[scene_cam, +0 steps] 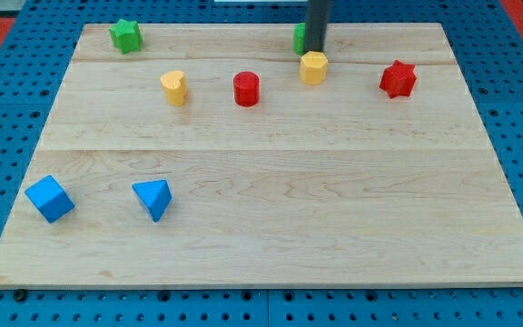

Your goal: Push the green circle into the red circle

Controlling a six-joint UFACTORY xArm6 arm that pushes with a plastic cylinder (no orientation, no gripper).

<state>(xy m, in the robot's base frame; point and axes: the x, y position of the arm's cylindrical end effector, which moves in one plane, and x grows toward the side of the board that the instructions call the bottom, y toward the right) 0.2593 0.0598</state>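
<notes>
Tip (316,52): bare rod, holds nothing, touching green circle (300,38) on its right | Target: red circle (246,88), near-left | Advice: reposition far-right of green, push slowly, avoid yellow block (313,67).

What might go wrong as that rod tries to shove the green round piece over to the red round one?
1. My tip stands in front of the green circle, hiding most of it, so the push could start badly aimed.
2. The yellow hexagon sits just below my tip and might get knocked along.
3. The red circle is small; an off-centre push could send green past it toward the yellow heart.
</notes>
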